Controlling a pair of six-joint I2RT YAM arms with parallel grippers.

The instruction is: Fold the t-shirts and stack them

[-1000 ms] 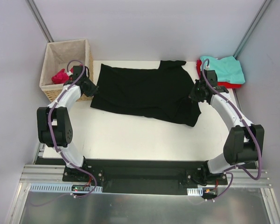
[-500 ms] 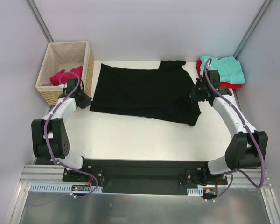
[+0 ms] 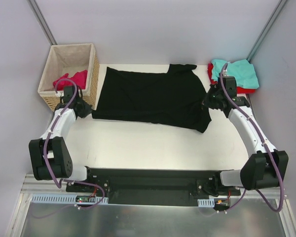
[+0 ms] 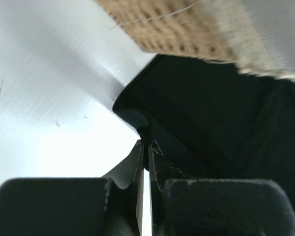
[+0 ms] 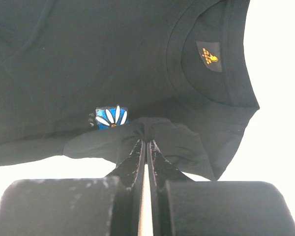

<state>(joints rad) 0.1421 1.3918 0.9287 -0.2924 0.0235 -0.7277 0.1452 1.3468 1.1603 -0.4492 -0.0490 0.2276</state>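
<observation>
The large black t-shirt lies spread across the back of the table. My left gripper is shut on its near left corner, beside the basket. In the left wrist view that gripper pinches a fold of the black cloth. My right gripper is shut on the shirt's right edge. The right wrist view shows it gripping bunched black cloth below the collar label. A teal tee lies on a red tee at the back right. A magenta-pink tee sits in the basket.
The wicker basket with beige lining stands at the back left corner, close to the black shirt's left side; its woven wall fills the top of the left wrist view. Grey walls close in the table on three sides.
My left gripper has moved toward the near left and my right gripper up a little. The black shirt is drawn wider and flatter between them.
</observation>
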